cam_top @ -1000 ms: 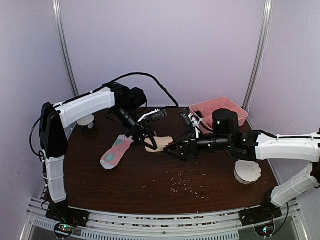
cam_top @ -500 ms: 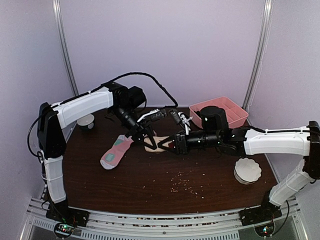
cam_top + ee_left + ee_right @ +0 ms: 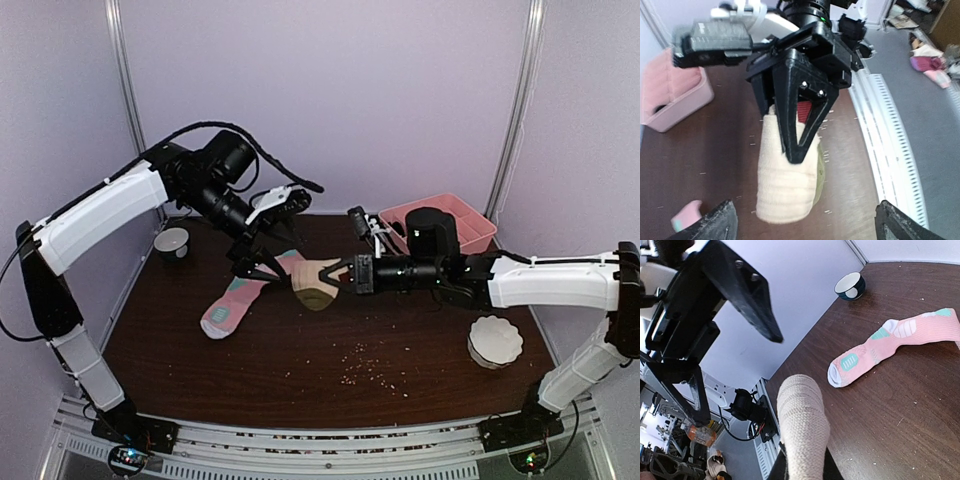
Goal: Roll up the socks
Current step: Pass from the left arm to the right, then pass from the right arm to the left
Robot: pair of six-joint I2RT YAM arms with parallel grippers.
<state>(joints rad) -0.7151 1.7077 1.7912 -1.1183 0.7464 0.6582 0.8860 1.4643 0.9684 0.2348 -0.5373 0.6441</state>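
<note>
The beige sock (image 3: 318, 284) hangs bunched just above the table's middle, with my right gripper (image 3: 345, 275) shut on its right end. In the right wrist view the beige sock (image 3: 802, 422) sticks out past the right gripper (image 3: 803, 467), clamped between both fingers. My left gripper (image 3: 262, 267) stands open just left of it, raised, with nothing in it. Its fingertips (image 3: 715, 225) frame the beige sock (image 3: 787, 187) from either side without touching. The pink sock (image 3: 230, 305) with mint patches lies flat at the left, also in the right wrist view as the pink sock (image 3: 895, 340).
A pink divided tray (image 3: 478, 222) stands at the back right. A white scalloped bowl (image 3: 495, 340) sits at the front right and a small cup (image 3: 171, 240) at the back left. Crumbs (image 3: 370, 365) are scattered on the front middle of the table.
My left gripper opened, let go of the beige sock and rose back to the left. My right gripper moved in, shut on the sock and now holds it above the table.
</note>
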